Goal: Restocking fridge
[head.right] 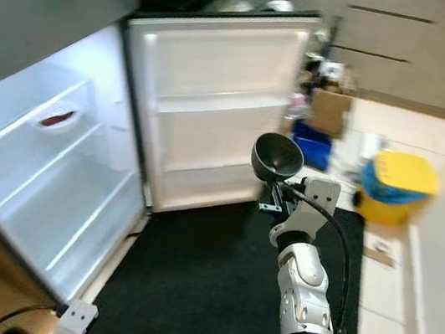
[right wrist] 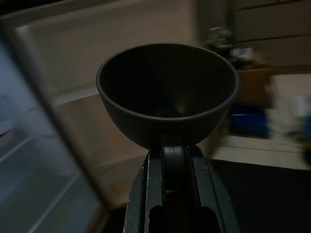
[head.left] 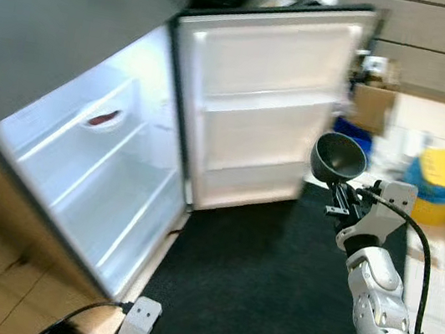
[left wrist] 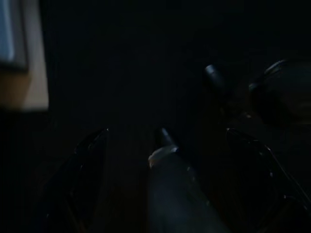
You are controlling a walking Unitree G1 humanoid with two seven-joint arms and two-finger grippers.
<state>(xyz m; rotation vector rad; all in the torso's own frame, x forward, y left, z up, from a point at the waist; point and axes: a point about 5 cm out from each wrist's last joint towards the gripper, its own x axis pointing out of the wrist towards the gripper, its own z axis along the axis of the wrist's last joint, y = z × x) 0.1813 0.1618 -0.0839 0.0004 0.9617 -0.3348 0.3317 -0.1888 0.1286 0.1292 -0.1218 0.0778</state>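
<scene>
the right gripper point(head.left: 338, 199) pinches the base of a dark bowl point(head.left: 338, 157), holding it raised above the black mat point(head.left: 266, 267), near the open fridge door point(head.left: 259, 96). the bowl looks empty. the door shelves are bare. left of it, the lit fridge point(head.left: 94, 172) stands open, with a small red thing point(head.left: 103, 118) on an upper shelf. far right, a yellow-lidded bin point(head.left: 444, 185) and a cardboard box point(head.left: 372, 106) sit on the floor. the left gripper point(left wrist: 131, 145) hangs in shadow, fingers spread.
</scene>
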